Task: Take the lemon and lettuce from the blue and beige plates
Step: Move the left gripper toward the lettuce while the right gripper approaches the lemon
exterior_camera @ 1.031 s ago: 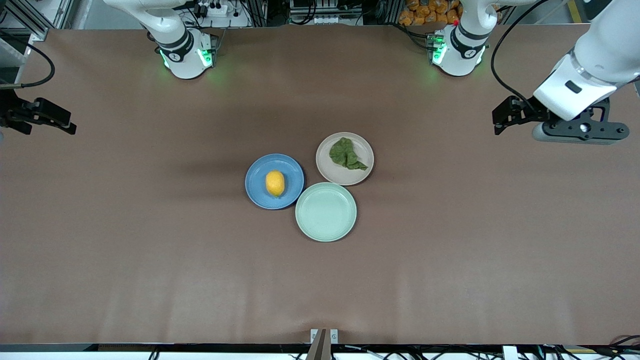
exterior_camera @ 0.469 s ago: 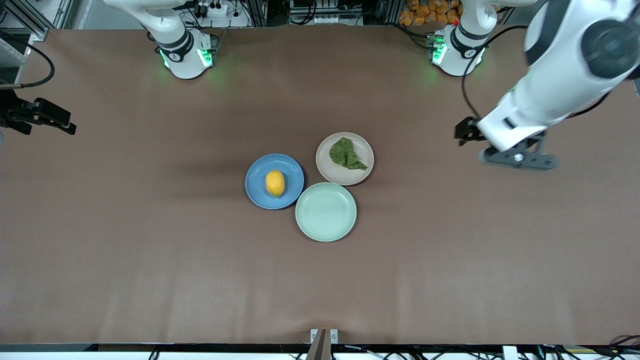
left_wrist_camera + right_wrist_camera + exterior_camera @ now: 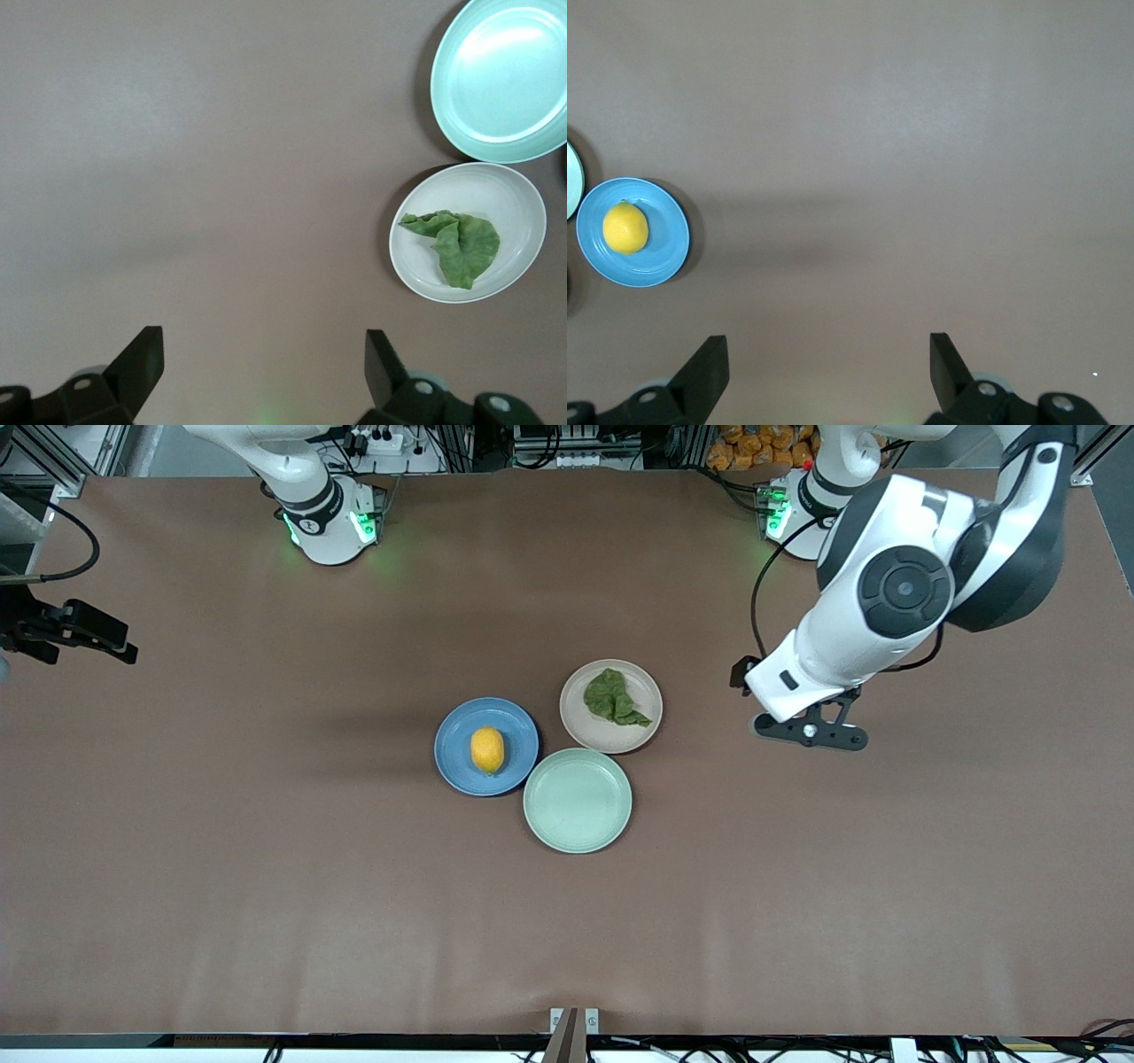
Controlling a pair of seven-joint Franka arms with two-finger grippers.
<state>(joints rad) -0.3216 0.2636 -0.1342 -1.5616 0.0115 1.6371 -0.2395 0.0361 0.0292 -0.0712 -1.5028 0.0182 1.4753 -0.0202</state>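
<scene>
front view, plates: from my seat i've got three plates bunched mid-table, edges about touching. blue plate [image 3: 454, 766] sits toward the right arm's end, beige plate [image 3: 638, 735] toward the left arm's end and farthest from the front camera, mint-green plate [image 3: 577, 815] nearest to it.
front view, lemon: the lemon [image 3: 487, 749] lies in the middle of the blue plate, nothing touching it.
front view, lettuce: the lettuce [image 3: 612, 697] lies crumpled on the beige plate, in the part farther from the camera, tip pointing toward the left arm's end.
front view, left gripper: the left gripper [image 3: 808, 732] hangs over bare table [image 3: 266, 886] near the beige plate, toward the left arm's end, holding nothing.
front view, right gripper: the right gripper [image 3: 75, 631] is parked at the table edge at the right arm's end, well apart from the plates. that arm is just waiting.
left wrist view: my left cam shows both fingers [image 3: 137, 359] spread wide over bare table, nothing between them. beige plate [image 3: 523, 199] with the lettuce [image 3: 456, 243] is off to one side, mint-green plate [image 3: 496, 88] next to it.
right wrist view: fingers [image 3: 709, 363] wide apart here too, empty, over bare table. blue plate [image 3: 669, 243] with the lemon [image 3: 625, 228] shows well off, plus a sliver of the mint-green plate [image 3: 571, 190].
</scene>
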